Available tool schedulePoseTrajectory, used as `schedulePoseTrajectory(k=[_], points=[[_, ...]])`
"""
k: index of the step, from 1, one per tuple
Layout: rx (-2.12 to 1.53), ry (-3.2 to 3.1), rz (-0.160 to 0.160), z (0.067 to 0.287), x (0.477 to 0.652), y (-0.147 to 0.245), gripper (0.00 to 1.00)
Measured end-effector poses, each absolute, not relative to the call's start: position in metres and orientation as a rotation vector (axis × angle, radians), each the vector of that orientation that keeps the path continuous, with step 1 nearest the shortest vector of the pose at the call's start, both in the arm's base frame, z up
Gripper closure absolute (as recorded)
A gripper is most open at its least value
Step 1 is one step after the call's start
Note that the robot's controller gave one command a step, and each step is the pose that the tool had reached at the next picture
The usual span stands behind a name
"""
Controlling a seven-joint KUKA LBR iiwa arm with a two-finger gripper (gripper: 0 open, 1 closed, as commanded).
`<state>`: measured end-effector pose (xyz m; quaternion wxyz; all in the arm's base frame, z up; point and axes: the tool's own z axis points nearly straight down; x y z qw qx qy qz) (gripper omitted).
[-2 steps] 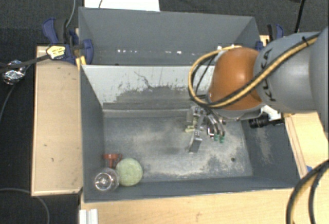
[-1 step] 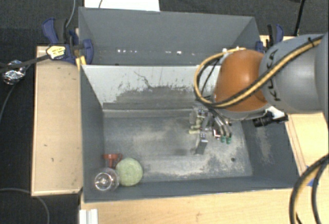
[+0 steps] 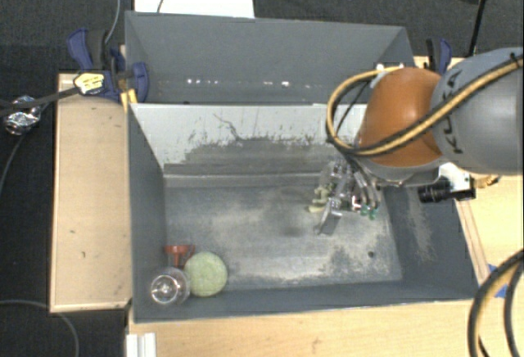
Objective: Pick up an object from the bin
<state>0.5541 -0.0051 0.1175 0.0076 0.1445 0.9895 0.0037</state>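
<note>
My gripper hangs over the right-centre of the bin floor, below the orange wrist cover, its metal fingers pointing down and to the left. Bare floor lies under it and I see no thing between the fingers. A pale green ball rests in the front left corner of the bin. A clear round glass-like piece lies against the ball's left side. A small red-brown piece sits just behind those two.
The bin's sloped walls rise on all sides. The arm and its cables reach in over the right rim.
</note>
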Motion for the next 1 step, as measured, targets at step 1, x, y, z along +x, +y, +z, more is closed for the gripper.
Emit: schedulePoseTrajectory(k=[1], points=[[0.13, 3.114, 0.012, 0.1056, 0.5703, -0.0252, 1.0]])
